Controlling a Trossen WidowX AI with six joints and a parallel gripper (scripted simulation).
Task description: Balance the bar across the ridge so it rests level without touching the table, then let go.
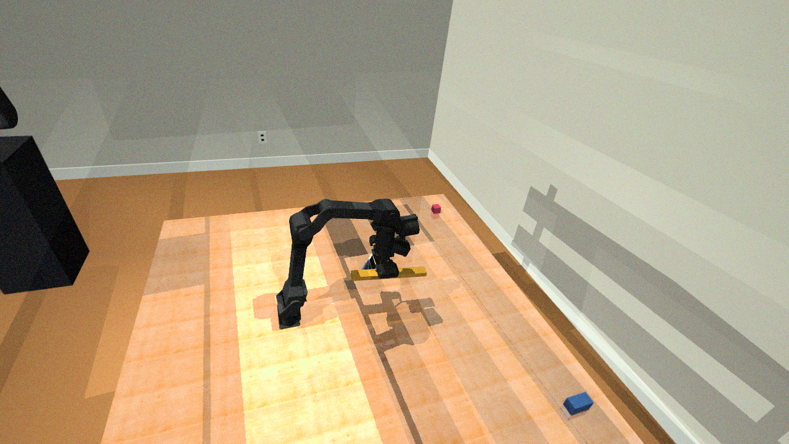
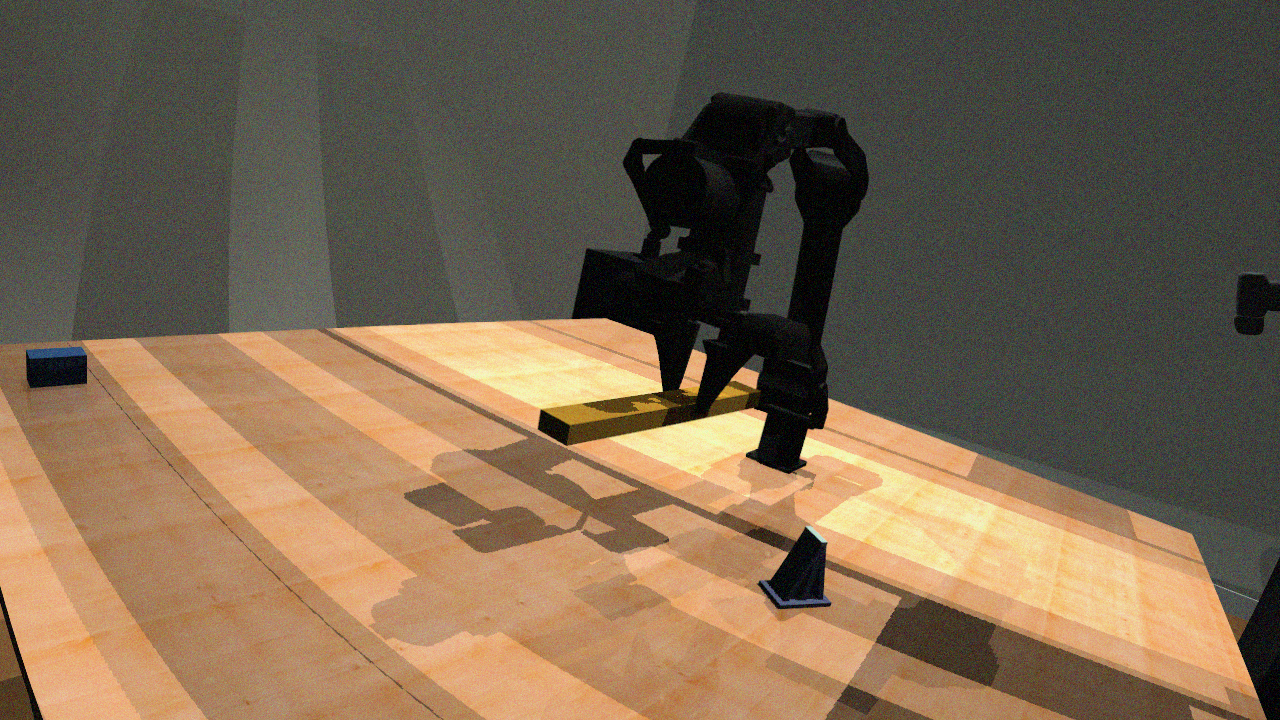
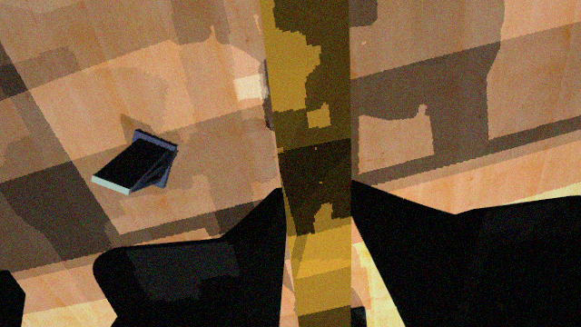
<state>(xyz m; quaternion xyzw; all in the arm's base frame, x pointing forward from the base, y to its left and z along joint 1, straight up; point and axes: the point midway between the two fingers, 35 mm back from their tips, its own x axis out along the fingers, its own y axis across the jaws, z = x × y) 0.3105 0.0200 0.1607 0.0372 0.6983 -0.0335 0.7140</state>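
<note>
The yellow bar [image 1: 413, 272] [image 2: 617, 410] [image 3: 290, 59] hangs in the air above the table, looking about level. My gripper [image 2: 687, 402] [image 3: 314, 192] is shut on the bar, with one finger on each side near its middle. The dark blue ridge [image 1: 368, 264] [image 2: 806, 577] [image 3: 136, 159] stands upright on the table, wide at its base and narrow at its pale top edge. It is to the left of the bar in the wrist view, apart from it. In the top view the bar and gripper partly hide the ridge.
A blue block [image 1: 578, 403] [image 2: 56, 367] lies near the table's edge, far from the ridge. A small red cube [image 1: 436, 208] sits near a far corner of the table [image 1: 182, 342] [image 2: 268, 662]. Strong shadows cross the table top.
</note>
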